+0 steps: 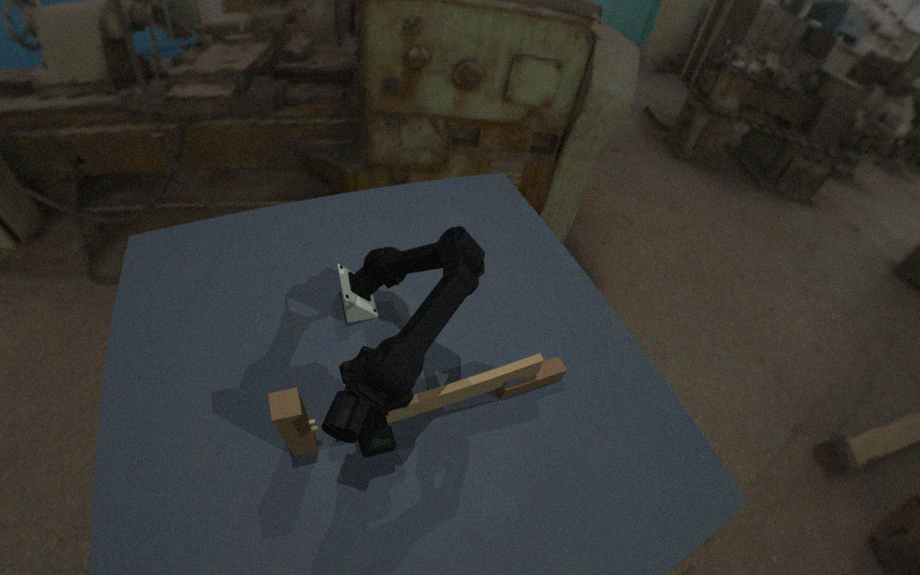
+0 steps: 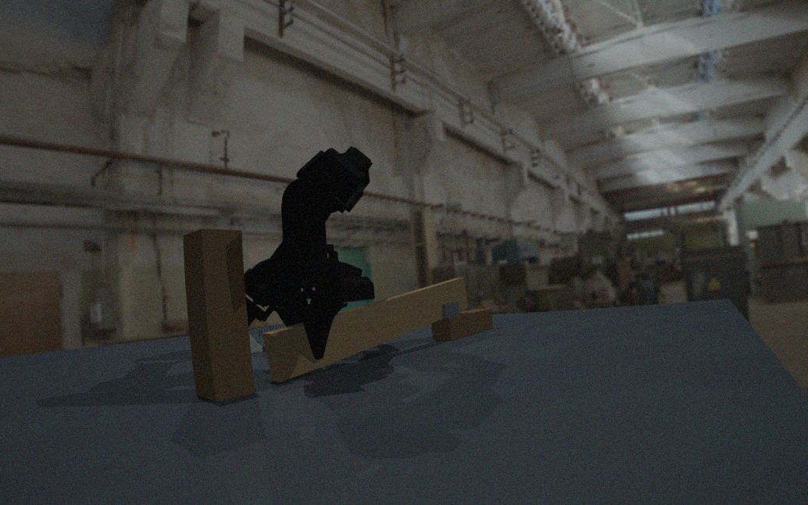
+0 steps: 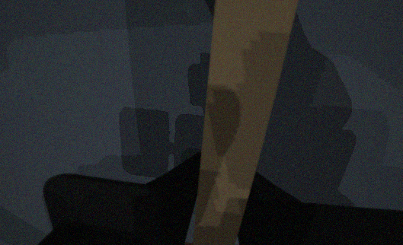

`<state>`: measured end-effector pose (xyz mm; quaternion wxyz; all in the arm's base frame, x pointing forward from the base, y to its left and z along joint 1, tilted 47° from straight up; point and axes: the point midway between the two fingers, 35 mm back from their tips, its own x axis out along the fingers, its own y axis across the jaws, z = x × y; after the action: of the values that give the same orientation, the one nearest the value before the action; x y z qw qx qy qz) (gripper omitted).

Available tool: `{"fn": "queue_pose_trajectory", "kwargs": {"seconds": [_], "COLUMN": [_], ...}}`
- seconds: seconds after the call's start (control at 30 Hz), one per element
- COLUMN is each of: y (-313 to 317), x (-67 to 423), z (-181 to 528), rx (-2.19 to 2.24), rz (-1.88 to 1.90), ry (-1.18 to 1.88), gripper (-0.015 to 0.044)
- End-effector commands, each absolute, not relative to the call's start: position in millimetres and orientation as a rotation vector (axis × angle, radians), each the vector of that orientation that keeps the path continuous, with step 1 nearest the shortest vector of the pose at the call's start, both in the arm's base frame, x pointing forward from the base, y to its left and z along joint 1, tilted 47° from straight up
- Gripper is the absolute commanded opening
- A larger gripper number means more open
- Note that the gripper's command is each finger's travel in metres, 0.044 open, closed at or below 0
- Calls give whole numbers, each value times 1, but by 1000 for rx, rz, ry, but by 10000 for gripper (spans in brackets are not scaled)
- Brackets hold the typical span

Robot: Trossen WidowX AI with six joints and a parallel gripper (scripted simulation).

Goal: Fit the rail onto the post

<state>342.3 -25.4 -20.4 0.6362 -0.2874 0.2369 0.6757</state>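
The wooden rail (image 1: 478,383) (image 2: 387,320) (image 3: 246,57) slopes down toward the post, its far end in the grey bracket (image 2: 451,309) on the low footboard block (image 1: 535,382) (image 2: 464,324). Its near end is low, at the table, with a gap to the upright post (image 1: 294,422) (image 2: 216,313). Two light pegs (image 1: 312,425) stick out of the post toward the rail, above the rail's end. My gripper (image 2: 317,345) (image 3: 215,160) is shut on the rail close to its near end, one finger on each side. In the top view the arm hides the rail's near end; the holes are not visible.
The grey-blue table (image 1: 184,300) (image 2: 613,389) carries everything. The arm's white base plate (image 1: 359,309) is behind the rail. The arm reaches over from there, with its wrist just beside the post. Shadows of the arm fall around the rail.
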Motion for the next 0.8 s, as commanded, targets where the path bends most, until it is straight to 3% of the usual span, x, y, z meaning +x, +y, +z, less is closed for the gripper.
{"fn": "queue_pose_trajectory", "kwargs": {"seconds": [0.0, 0.77], "y": [-29, -38], "x": [343, 345], "z": [-18, -10], "rx": [-656, -657], "rz": [1538, 1538], "ry": [537, 537], "gripper": [0, 0]}}
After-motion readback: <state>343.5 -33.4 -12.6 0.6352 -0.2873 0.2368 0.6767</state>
